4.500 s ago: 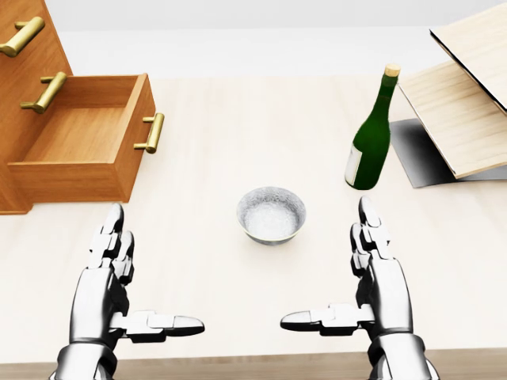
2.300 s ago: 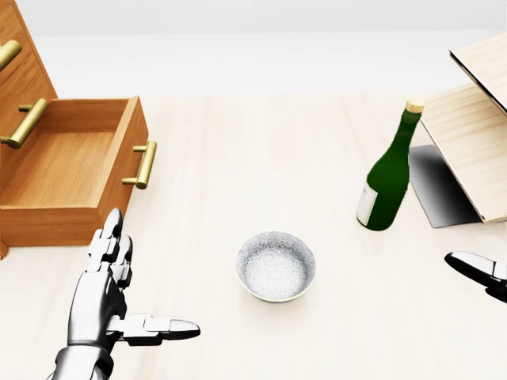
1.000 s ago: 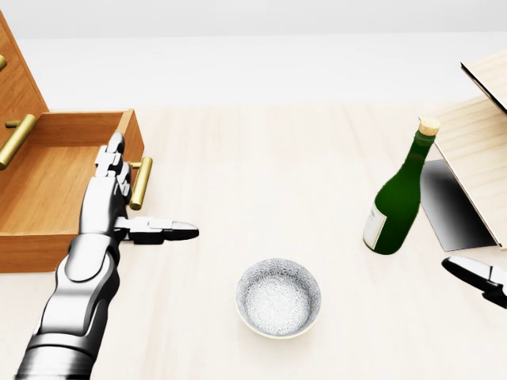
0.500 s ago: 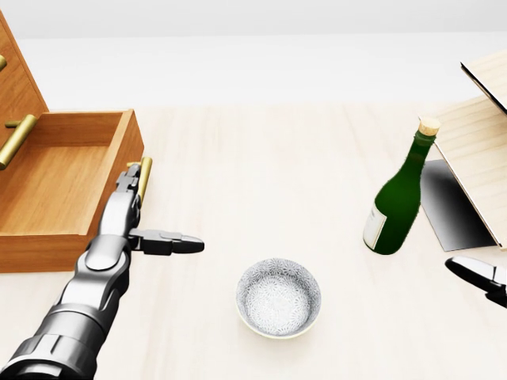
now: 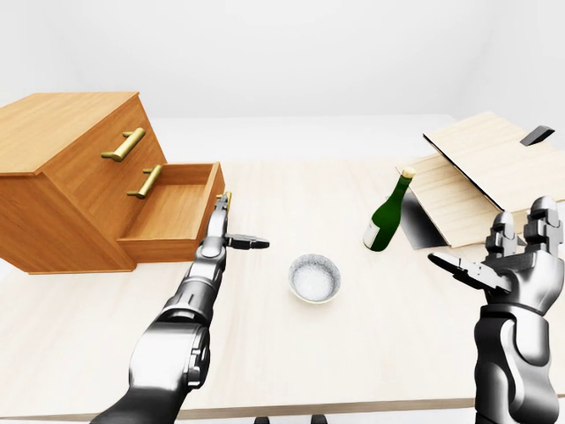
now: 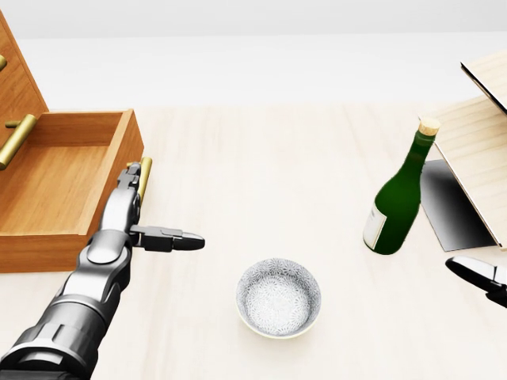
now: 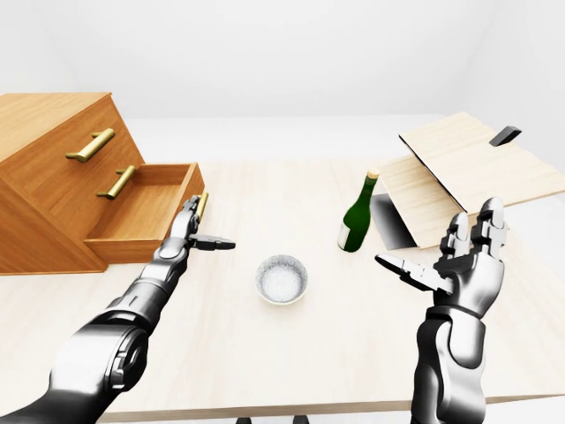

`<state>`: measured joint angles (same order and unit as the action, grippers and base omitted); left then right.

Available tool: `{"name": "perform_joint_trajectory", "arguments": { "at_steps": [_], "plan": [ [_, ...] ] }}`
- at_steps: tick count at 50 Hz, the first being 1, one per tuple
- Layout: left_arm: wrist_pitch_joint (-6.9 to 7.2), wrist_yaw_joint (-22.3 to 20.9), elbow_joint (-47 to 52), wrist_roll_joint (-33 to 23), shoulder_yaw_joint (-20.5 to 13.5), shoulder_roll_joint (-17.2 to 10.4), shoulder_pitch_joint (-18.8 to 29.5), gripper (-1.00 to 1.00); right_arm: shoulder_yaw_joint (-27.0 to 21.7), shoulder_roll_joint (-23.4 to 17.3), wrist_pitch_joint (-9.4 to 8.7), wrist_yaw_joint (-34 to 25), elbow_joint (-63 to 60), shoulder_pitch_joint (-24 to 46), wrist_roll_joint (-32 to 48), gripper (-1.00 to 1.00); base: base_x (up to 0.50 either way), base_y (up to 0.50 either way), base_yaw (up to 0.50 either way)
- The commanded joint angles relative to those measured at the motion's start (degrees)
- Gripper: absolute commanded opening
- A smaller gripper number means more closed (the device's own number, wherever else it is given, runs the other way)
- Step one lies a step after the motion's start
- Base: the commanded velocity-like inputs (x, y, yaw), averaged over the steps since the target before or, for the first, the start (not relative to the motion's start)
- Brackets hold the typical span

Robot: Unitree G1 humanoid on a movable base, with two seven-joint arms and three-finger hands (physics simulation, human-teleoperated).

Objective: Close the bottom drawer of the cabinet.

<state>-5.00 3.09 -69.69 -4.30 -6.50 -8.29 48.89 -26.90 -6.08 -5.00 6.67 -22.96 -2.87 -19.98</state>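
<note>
Reaching out with our silver left hand (image 6: 131, 207), we are laying its straight fingers against the brass bar handle (image 6: 144, 178) of the pulled-out bottom wooden drawer (image 5: 172, 215). The fingers are close together, with the thumb sticking out sideways, and they are not wrapping around the handle. The drawer is sticking out of the brown wooden cabinet (image 5: 66, 181) at the left of the left-eye view. We are holding our silver right hand (image 7: 463, 256) up at the right, fingers apart and gripping nothing. A round white speckled bowl (image 6: 279, 297) and a green glass bottle with a cork (image 6: 398, 195) are sitting on the pale wooden table (image 6: 261, 182).
</note>
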Motion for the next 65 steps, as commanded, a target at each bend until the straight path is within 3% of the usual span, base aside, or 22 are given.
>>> {"name": "perform_joint_trajectory", "arguments": {
  "at_steps": [1,33,46,65],
  "plan": [
    [0.00,-0.23,-3.76,1.99,-1.06,-0.16,-3.19,1.00,-0.09,0.01,0.00,0.11,-0.62,-0.02,-0.03,1.00,0.00,0.00,0.00],
    [0.00,6.77,-5.92,2.41,-3.27,-2.76,-5.35,1.00,-0.10,0.25,0.00,0.04,-0.64,-0.10,0.12,1.00,0.00,0.00,0.00],
    [0.00,11.49,-6.38,2.26,-3.87,-3.89,-6.12,1.00,-0.12,-0.04,0.24,-0.23,0.92,0.13,-0.06,1.00,0.00,0.00,0.00],
    [0.00,13.11,-6.05,5.49,-5.56,-5.62,-5.18,1.00,-0.24,0.02,0.00,-0.04,-0.13,-0.09,-0.19,1.00,0.00,0.00,0.00]
  ]
}}
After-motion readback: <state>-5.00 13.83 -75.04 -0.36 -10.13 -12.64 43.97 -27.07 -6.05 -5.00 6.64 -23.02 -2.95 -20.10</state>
